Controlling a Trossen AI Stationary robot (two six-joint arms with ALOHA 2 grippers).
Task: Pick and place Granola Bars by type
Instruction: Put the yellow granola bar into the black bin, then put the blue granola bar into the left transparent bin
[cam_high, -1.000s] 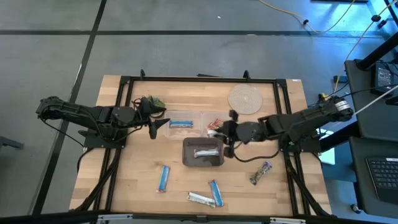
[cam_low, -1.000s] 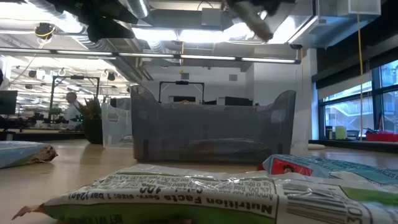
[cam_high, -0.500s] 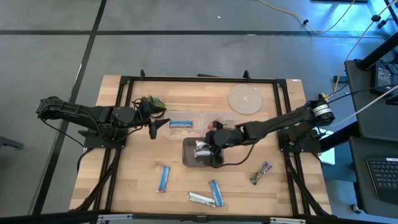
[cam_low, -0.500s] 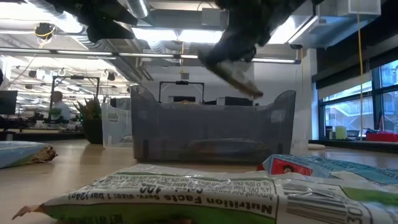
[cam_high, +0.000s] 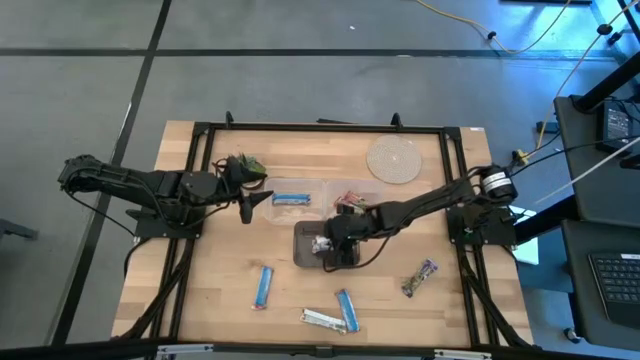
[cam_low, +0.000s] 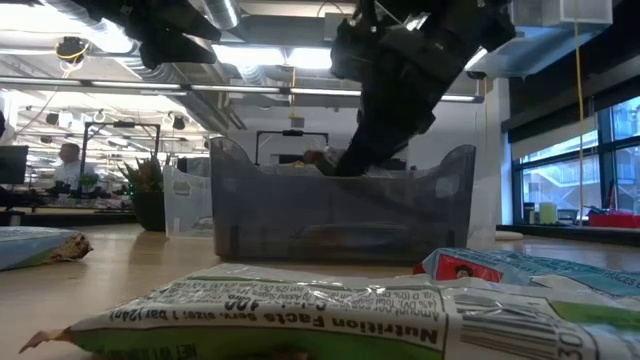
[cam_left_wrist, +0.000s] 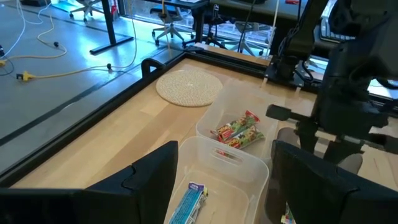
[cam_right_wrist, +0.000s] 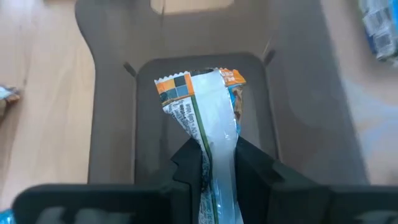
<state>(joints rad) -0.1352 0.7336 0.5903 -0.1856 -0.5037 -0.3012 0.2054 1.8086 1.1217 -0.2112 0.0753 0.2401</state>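
Note:
My right gripper (cam_high: 326, 243) hangs over the grey bin (cam_high: 300, 258) and is shut on a silver-white granola bar (cam_right_wrist: 208, 118) with orange ends. In the low view it (cam_low: 340, 160) dips to the bin's rim (cam_low: 340, 172). My left gripper (cam_left_wrist: 227, 180) waits open beside the clear bins, where a blue bar (cam_high: 290, 199) and multicoloured bars (cam_high: 348, 200) lie. On the table lie two blue bars (cam_high: 263, 286) (cam_high: 347, 308), a silver bar (cam_high: 322, 319) and a multicoloured bar (cam_high: 420, 277). My right gripper pinches the silver-white bar between its two fingers (cam_right_wrist: 186, 171) near one end (cam_right_wrist: 214, 163), coming from above and slanting down into the grey bin. The bar points away from the fingers, its free end (cam_right_wrist: 199, 81) toward the bin's floor. Whether that end touches the floor, I cannot tell.
A small green plant (cam_high: 243, 165) stands near my left gripper, and a round woven coaster (cam_high: 394, 159) lies by the far edge. A black frame (cam_high: 200, 140) runs around the table. In the low view a silver bar (cam_low: 300, 310) lies close to the near edge.
My right gripper has moved from beside the clear bin toward the table's near-left, out over the grey bin, and has come down to its rim. It has carried the silver-white bar along. My left arm has kept still.

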